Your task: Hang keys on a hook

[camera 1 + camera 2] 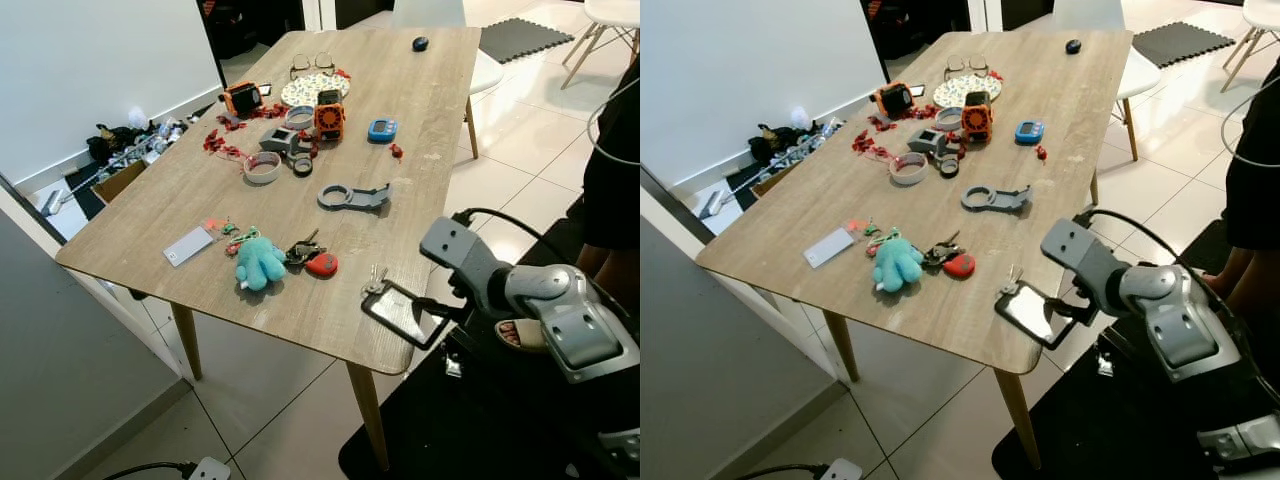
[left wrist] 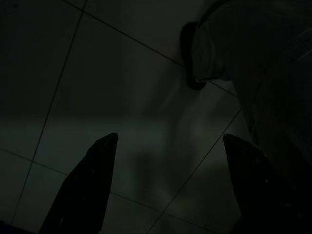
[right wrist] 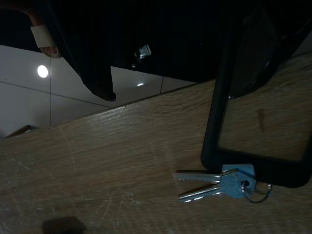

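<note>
Right gripper (image 1: pixel 400 305), black fingers spread, is near flat silver keys (image 3: pixel 219 184) on the woodgrain bench (image 1: pixel 200 190); blades point away from it.

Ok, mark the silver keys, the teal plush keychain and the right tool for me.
silver keys (image 3: pixel 214 185), right wrist view, on the blades beside the blue tag.
teal plush keychain (image 1: pixel 260 262), left eye view, on its body.
right tool (image 1: pixel 400 312), left eye view, midway between its fingertips at the table edge.

Silver keys (image 3: pixel 207 185) with a blue tag are seen on the pale wood-grain table (image 1: pixel 200 190); a turquoise plush toy (image 1: pixel 260 262) and a red fob (image 1: pixel 322 265) are shown.
</note>
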Available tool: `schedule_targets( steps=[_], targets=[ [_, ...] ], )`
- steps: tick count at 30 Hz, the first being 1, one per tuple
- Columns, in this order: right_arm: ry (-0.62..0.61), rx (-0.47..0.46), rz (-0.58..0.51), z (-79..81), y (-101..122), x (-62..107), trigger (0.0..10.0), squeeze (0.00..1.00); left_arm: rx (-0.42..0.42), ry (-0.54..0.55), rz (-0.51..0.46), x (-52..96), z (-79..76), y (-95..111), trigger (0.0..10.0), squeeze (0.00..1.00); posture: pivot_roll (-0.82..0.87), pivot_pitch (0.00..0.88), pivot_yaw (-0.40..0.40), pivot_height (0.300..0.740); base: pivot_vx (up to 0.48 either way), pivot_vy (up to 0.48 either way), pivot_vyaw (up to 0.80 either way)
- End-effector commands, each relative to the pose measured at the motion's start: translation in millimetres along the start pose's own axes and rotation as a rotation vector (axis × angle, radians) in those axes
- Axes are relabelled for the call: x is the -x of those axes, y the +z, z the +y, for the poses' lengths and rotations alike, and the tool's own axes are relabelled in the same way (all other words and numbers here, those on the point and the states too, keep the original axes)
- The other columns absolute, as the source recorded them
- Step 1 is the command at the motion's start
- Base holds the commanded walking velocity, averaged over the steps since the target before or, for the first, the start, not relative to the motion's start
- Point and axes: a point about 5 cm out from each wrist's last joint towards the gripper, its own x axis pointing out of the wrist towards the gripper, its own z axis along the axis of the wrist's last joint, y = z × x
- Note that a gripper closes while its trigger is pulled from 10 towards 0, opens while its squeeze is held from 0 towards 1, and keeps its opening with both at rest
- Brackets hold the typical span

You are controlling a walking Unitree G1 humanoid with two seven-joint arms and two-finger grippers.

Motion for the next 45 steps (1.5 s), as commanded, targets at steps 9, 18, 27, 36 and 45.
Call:
schedule_targets(
  steps=[9, 18, 27, 36, 45],
  targets=[
    [0.061, -0.174, -0.127, 9.1, -4, 1.3, 10.0, 0.00, 0.005, -0.016, 0.033, 1.0, -2.1, -10, 10.0, 0.00, -0.13, 0.136, 0.137, 0.740, 0.000, 0.000, 0.00],
    [0.087, -0.393, -0.442, 3.2, 3, 26.2, 10.0, 0.00, 0.002, -0.019, 0.030, 0.3, -3.1, -8, 10.0, 0.00, -0.14, 0.128, 0.131, 0.740, 0.000, 0.000, 0.00],
    [0.100, -0.598, -0.508, 2.7, -31, 57.6, 10.0, 0.00, 0.002, -0.021, 0.036, 0.8, -2.7, -10, 10.0, 0.00, -0.15, 0.132, 0.136, 0.740, 0.000, 0.000, 0.00],
    [0.098, -0.806, -0.542, 18.3, -70, 64.5, 10.0, 0.00, -0.003, -0.020, 0.039, 1.0, -1.8, -9, 10.0, 0.00, -0.16, 0.136, 0.148, 0.740, 0.000, 0.000, 0.00],
    [0.236, -0.907, -0.724, 44.6, -65, 50.9, 10.0, 0.00, -0.009, -0.015, 0.045, 0.9, -1.5, -9, 10.0, 0.00, -0.16, 0.135, 0.154, 0.740, 0.000, 0.000, 0.00]
  ],
)
